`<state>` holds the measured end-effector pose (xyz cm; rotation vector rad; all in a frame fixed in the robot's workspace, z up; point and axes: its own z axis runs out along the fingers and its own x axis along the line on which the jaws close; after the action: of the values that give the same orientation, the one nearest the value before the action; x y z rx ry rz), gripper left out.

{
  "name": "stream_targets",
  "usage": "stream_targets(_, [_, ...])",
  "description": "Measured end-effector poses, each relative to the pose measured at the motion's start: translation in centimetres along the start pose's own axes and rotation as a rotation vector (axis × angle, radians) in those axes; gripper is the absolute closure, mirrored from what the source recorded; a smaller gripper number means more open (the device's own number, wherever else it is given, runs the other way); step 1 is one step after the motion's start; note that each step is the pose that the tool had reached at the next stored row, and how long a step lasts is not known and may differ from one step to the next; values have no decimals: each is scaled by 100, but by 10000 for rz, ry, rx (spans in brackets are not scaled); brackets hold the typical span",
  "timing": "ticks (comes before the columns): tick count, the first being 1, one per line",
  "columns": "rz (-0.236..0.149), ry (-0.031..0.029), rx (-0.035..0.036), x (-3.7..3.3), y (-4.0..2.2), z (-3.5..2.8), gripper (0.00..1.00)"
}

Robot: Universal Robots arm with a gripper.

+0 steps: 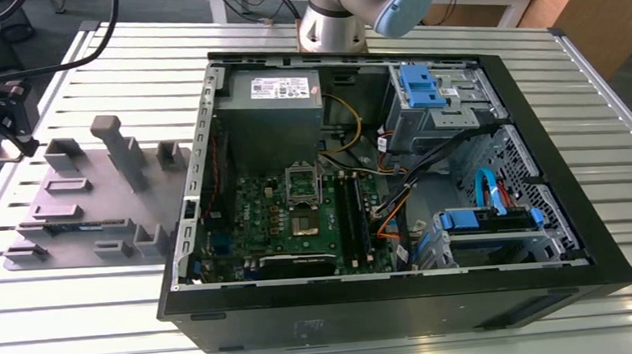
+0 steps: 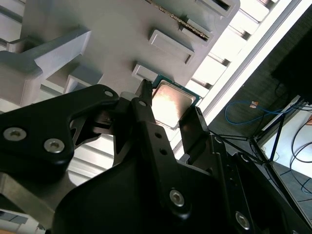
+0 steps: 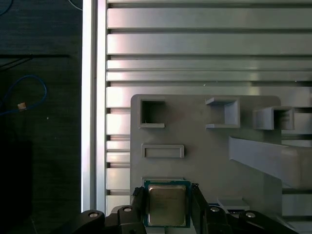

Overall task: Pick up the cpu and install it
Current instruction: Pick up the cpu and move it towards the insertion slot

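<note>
At the exterior view's left, the gripper hung above the slatted desk, over the outer side of the grey fixture plate. In both wrist views it was drawn in narrow on the cpu, with 1 of its 2 fingers against each of 2 opposite edges. The chip sat level between them, silver top up and a green rim showing round it. It lay over the pocket nearest the plate's edge. It had cleared that pocket.

My judgement is that the cpu is light, thin and quite stiff, so it needs little squeeze. The metal top looks slick and the edges give the fingers very little to bear on, so it could slip or tip if the grip were uneven. The underside contacts would be the fragile part. The 2 side edges are the right place to hold it, kept flat.

To the right of the plate stood the open computer case. The green motherboard lay on its floor, well apart from the gripper, and the blue-fronted drive bays were further right.
</note>
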<state>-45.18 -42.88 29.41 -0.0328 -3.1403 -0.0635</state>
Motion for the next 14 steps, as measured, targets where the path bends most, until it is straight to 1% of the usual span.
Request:
stream_targets(8, [0, 1, 1, 0, 0, -3, 53])
stream_targets(11, [0, 1, 0, 0, 1, -24, 53])
stream_targets(14, [0, 0, 0, 0, 3, -67, 53])
